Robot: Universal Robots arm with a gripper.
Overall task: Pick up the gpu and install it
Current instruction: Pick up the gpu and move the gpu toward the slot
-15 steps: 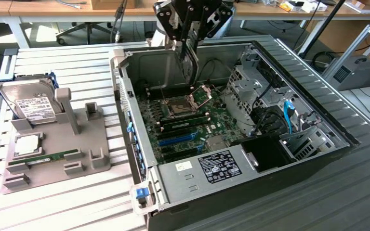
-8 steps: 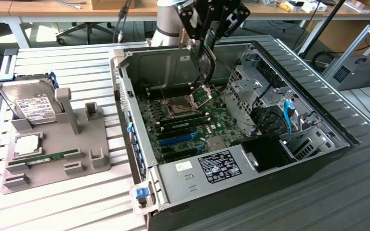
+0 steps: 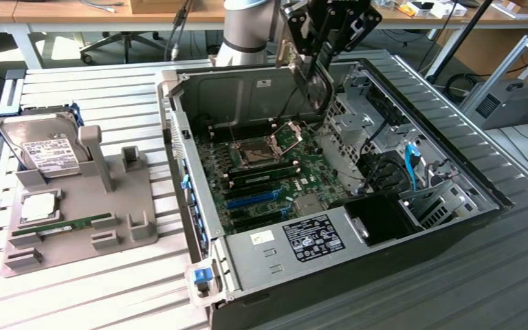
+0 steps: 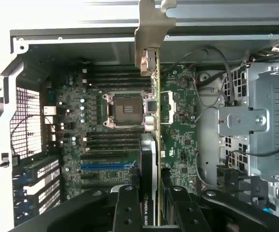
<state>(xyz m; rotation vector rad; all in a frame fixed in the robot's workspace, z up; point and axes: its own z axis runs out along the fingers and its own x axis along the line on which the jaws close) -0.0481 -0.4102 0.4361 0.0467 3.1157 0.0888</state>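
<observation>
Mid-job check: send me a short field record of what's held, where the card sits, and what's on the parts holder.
held: the gpu, jaws of the gripper closed on it
gpu pose: on edge, silver bracket at the end away from the jaws
gpu place: above the motherboard inside the open computer case, not seated
parts holder: on the exterior view's left, holds the hard drive and RAM stick

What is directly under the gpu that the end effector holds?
The gpu hangs over the motherboard, beside the CPU socket. The strip of board right below the card is covered.
</observation>
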